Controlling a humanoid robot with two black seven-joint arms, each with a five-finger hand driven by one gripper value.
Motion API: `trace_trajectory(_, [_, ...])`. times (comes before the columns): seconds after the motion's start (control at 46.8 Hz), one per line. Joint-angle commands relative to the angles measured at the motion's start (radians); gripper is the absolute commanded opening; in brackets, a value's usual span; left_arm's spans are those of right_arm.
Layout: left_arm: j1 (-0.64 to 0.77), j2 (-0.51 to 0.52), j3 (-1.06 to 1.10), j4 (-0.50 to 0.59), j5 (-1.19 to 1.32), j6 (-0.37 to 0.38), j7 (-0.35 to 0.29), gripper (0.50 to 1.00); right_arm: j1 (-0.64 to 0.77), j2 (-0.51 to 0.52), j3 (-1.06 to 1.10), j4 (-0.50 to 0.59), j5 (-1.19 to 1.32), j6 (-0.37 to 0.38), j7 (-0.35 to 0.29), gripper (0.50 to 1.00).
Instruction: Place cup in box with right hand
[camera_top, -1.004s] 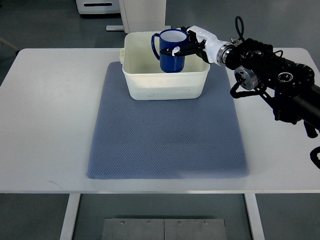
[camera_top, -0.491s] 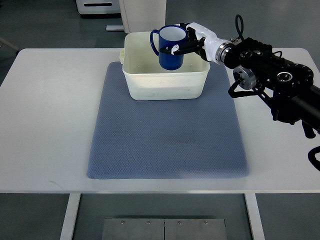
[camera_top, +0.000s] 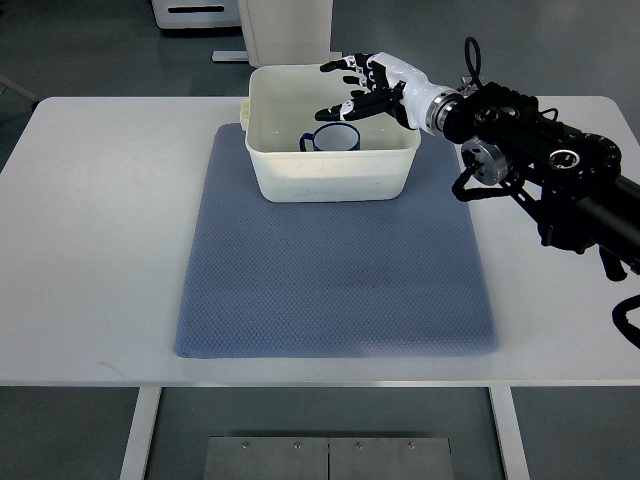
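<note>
the right hand (camera_top: 365, 85) hangs over the far right part of the box (camera_top: 262, 150) with its fingers (camera_top: 337, 67) spread wide and nothing in them, its black forearm running off toward the right edge of the view. just below and in front of the fingertips the cup (camera_top: 330, 140) stands upright on the floor of the box, clear of the hand, its white inside showing from above and its handle pointing left; only the rim and upper wall can be seen over the near wall of the box. it looks like a blue enamel or glazed mug: stiff, fairly light, smooth and probably slippery, so it would likely chip or clatter if dropped rather than bend. if it had to be taken up again, the soundest hold would seem to be across the body from the right side, opposite the handle, or pinching the rim, with care not to tip it against the wall. the box is a pale, rigid plastic tub sitting at the far end of a grey-blue mat (camera_top: 335, 290), which lies on a white table (camera_top: 90, 220). no brand, label or writing can be read on the cup, box, mat or arm. the left hand is not in view.
</note>
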Motion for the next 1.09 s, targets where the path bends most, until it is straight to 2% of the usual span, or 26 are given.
trace_trajectory(0.0, [0.000, 0.000, 0.001, 0.000, 0.000, 0.000, 0.000, 1.000, 0.001, 0.000, -0.001, 0.000, 0.000, 0.000, 0.000, 0.991])
trace_trajectory(0.214, [0.000, 0.000, -0.001, 0.000, 0.000, 0.000, 0.000, 1.000, 0.010, -0.009, 0.003, 0.005, 0.002, 0.000, 0.005, 0.991])
trace_trajectory(0.427, [0.000, 0.000, 0.001, 0.000, 0.000, 0.000, 0.000, 1.000, -0.006, -0.118, 0.096, 0.049, 0.009, 0.002, 0.090, 0.998])
trace_trajectory(0.662, [0.000, 0.000, 0.001, 0.000, 0.000, 0.000, 0.000, 1.000, -0.104, -0.235, 0.226, 0.121, 0.046, 0.014, 0.090, 1.000])
trace_trajectory(1.068, [0.000, 0.000, -0.001, 0.000, 0.000, 0.000, 0.000, 1.000, -0.271, -0.264, 0.411, 0.117, 0.209, 0.012, 0.092, 1.000])
